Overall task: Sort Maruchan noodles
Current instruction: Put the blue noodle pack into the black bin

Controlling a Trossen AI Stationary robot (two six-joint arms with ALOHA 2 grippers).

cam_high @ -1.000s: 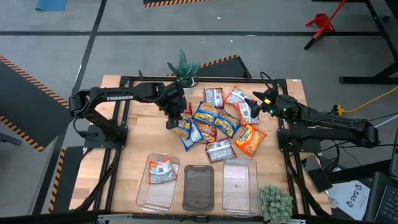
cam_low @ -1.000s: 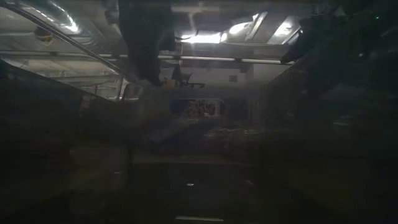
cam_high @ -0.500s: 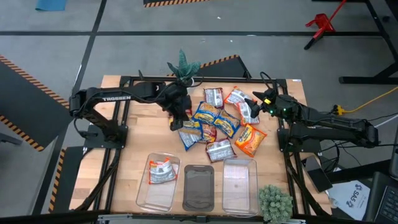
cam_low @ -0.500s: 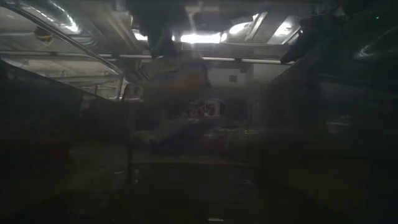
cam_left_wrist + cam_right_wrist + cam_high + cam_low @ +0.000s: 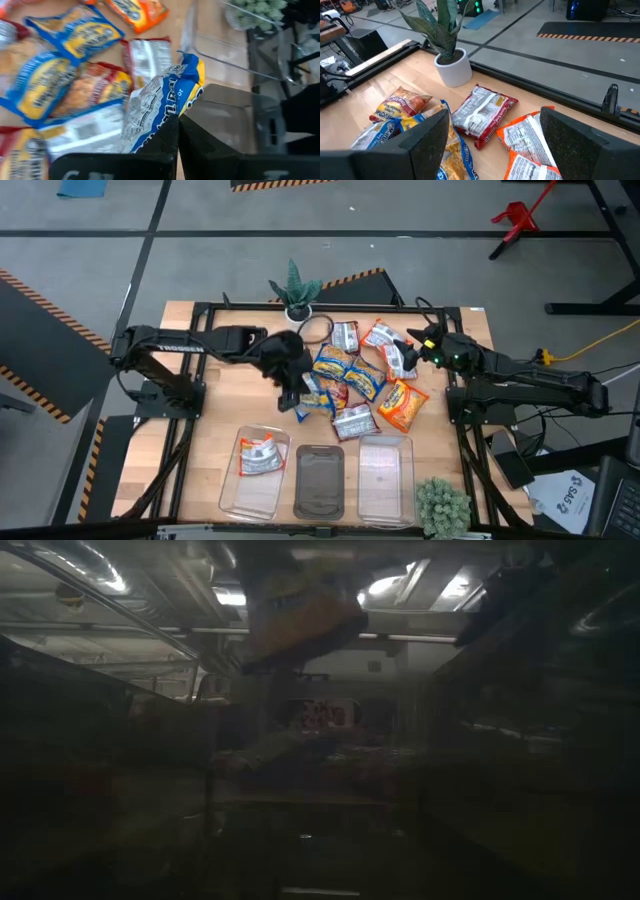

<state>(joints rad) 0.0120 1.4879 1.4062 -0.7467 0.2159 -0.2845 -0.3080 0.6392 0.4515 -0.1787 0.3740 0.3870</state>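
A heap of Maruchan noodles packets (image 5: 352, 375), orange, blue-and-yellow and red-and-silver, lies flat at the table's middle. My left gripper (image 5: 293, 398) hangs over the heap's near left side, shut on one blue-and-yellow packet (image 5: 165, 95), which shows high up in the low view (image 5: 300, 625). My right gripper (image 5: 408, 350) waits open at the heap's far right, over a red-and-silver packet (image 5: 482, 115) and an orange packet (image 5: 525, 140). One red-and-silver packet (image 5: 260, 455) lies in the left bin (image 5: 240, 490). My left gripper pinches one crumpled end of the blue-and-yellow packet (image 5: 166, 124) between its two shut fingers (image 5: 200, 145). The fingers slant down from the table's left. The packet juts out ahead of the fingertips, bent and lifted clear of the heap.
Three bins stand in a row at the near edge: left, middle (image 5: 320, 480), right (image 5: 385, 475). A potted plant (image 5: 296, 290) stands at the far edge, a small green plant (image 5: 442, 505) at the near right. Bare wood (image 5: 225, 395) lies left of the heap.
My left gripper, shut the whole time, has risen and swung from the heap's far left side toward the table's near edge. The blue-and-yellow packet has come up off the heap with it and now hangs clear.
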